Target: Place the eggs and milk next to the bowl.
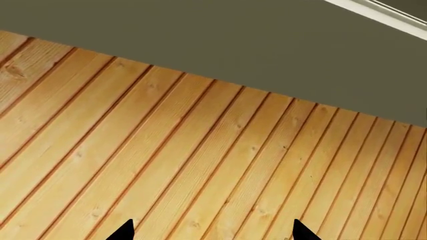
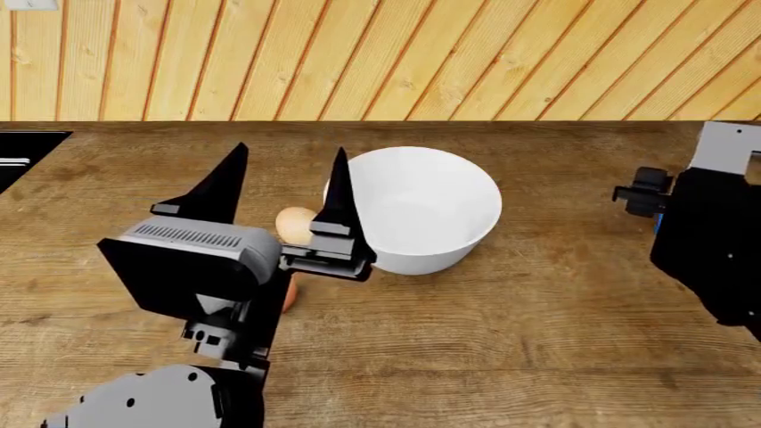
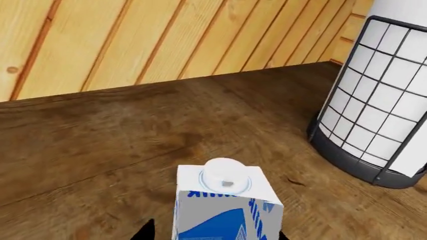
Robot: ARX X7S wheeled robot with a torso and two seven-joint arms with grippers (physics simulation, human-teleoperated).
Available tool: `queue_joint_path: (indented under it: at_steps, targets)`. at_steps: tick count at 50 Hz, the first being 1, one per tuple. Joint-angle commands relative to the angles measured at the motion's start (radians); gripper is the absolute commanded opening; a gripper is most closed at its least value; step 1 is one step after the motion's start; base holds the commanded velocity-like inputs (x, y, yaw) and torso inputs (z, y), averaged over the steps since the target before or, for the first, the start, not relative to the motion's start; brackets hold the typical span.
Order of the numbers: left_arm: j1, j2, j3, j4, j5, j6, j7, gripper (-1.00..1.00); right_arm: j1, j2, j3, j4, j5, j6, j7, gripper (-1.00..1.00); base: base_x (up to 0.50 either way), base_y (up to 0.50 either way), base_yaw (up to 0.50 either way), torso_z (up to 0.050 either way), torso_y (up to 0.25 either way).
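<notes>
Left gripper [image 2: 285,183]: raised above the wooden counter [image 2: 535,339], its two black fingers spread wide apart with nothing between them; in its wrist view the tips framed only the plank wall [image 1: 167,165] and a grey surface.
Right gripper: mostly out of the head view, where only the dark arm body [image 2: 707,250] showed at the right edge. Its wrist view showed just the fingertips low on either side of the carton; whether they pressed on it could not be told.
Bowl [image 2: 416,209]: white and glossy, upright on the counter near the middle, just right of the left gripper's fingers.
Eggs: one tan egg [image 2: 294,223] lay on the counter just left of the bowl, partly hidden by the left gripper. A small orange patch [image 2: 290,292] below the gripper was possibly the second egg, too covered to confirm.
Milk [image 3: 227,207]: upright on the counter, white cap on top, blue print on its side, right below the right wrist camera.
White gridded cylinder [image 3: 377,95]: stood on a dark base near the milk, by the wall.
</notes>
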Motion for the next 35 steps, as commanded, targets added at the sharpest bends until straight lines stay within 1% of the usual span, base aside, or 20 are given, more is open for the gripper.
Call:
queue_joint_path:
  at_steps: [1,13,23,27,35]
  targets:
    - [0.001,0.001,-0.002,0.001,0.003,-0.003,0.003,1.0,0.007,-0.021,-0.008,0.043,-0.019,-0.007,-0.013,-1.0,0.0,0.0,0.0,0.0,0.0]
    - [0.005,0.003,-0.002,0.002,0.004,-0.005,0.006,1.0,0.0,0.067,-0.003,-0.125,-0.018,0.009,0.078,-1.0,0.0,0.0,0.0,0.0,0.0]
    - [0.007,0.001,-0.004,0.008,0.002,-0.007,0.006,1.0,0.058,0.109,0.01,-0.29,-0.064,-0.021,0.127,-1.0,0.0,0.0,0.0,0.0,0.0]
    - [0.006,-0.001,-0.008,0.009,0.002,-0.008,0.004,1.0,0.086,0.11,0.006,-0.334,-0.069,-0.002,0.115,-1.0,0.0,0.0,0.0,0.0,0.003]
    - [0.004,-0.008,-0.014,0.026,0.004,-0.011,-0.004,1.0,0.111,0.086,-0.01,-0.352,-0.067,0.036,0.077,-1.0,0.0,0.0,0.0,0.0,0.0]
